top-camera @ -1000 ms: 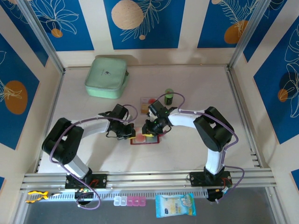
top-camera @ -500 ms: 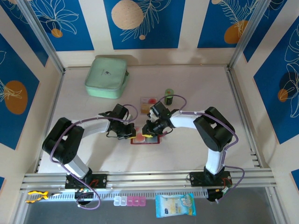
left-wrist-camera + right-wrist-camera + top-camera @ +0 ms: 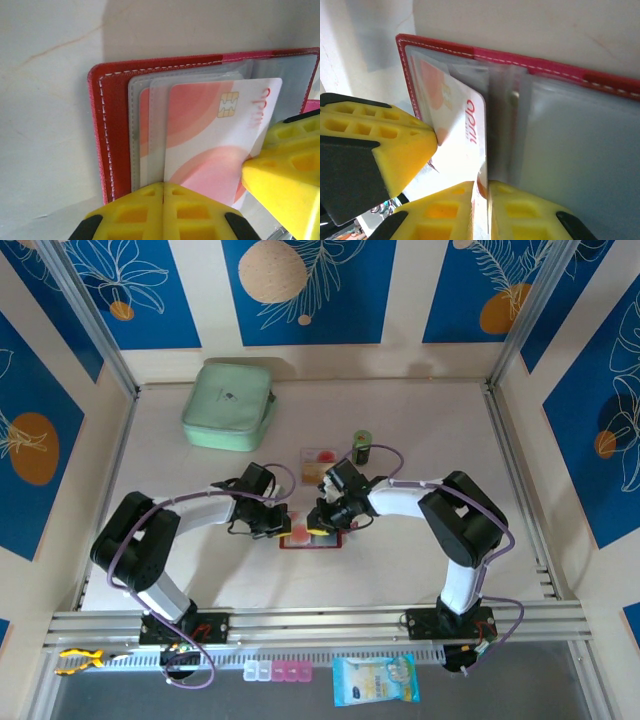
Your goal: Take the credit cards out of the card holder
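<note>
On the surface [image 3: 400, 570], the open red card holder [image 3: 105, 125] is touched at its left side by the left claw [image 3: 163, 192], fingers pressed together. A pink credit card [image 3: 215, 130], partly out of its clear sleeve, is pinched by the right claw [image 3: 480, 200]. Farther back, a mint-green zip case [image 3: 229, 405] is seen.

Bright, even light; soft shadows on the table [image 3: 400, 570], a grey one beside the card holder [image 3: 102, 130] up close.

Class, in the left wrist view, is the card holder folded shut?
No, the card holder lies open, its clear sleeves and a chip card showing.
</note>
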You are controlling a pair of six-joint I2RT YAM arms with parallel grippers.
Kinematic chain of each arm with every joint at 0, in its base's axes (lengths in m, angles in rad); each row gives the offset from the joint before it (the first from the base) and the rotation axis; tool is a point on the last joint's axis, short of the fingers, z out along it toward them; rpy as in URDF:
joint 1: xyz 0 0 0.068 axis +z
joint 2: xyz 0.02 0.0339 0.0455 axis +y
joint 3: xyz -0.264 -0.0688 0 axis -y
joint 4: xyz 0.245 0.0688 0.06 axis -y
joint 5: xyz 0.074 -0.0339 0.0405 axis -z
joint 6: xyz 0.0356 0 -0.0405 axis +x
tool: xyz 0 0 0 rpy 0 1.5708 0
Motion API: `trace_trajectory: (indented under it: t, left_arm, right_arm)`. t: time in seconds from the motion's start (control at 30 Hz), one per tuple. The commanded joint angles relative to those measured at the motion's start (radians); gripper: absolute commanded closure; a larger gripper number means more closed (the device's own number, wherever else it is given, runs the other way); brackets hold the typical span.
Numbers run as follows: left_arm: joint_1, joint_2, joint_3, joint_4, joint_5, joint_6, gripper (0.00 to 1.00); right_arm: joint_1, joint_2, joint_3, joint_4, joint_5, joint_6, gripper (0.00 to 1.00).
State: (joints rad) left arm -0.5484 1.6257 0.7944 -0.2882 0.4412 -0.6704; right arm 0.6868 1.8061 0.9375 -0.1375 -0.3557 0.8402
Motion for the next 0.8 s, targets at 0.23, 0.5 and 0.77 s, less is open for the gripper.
trace_trajectory:
  t: [0.23, 0.5, 0.77]
  left_arm:
    - [-0.005, 0.029, -0.025, -0.034, -0.033, 0.022, 1.0]
    - [-0.004, 0.023, -0.026, -0.037, -0.032, 0.02, 1.0]
    - [-0.004, 0.011, -0.035, -0.041, -0.035, 0.019, 1.0]
  right_arm:
    - [-0.004, -0.034, -0.014, 0.031, -0.031, 0.013, 0.91]
    - [-0.009, -0.05, -0.026, 0.01, -0.012, -0.003, 0.98]
    - [-0.018, -0.099, 0.007, -0.188, 0.069, -0.099, 1.0]
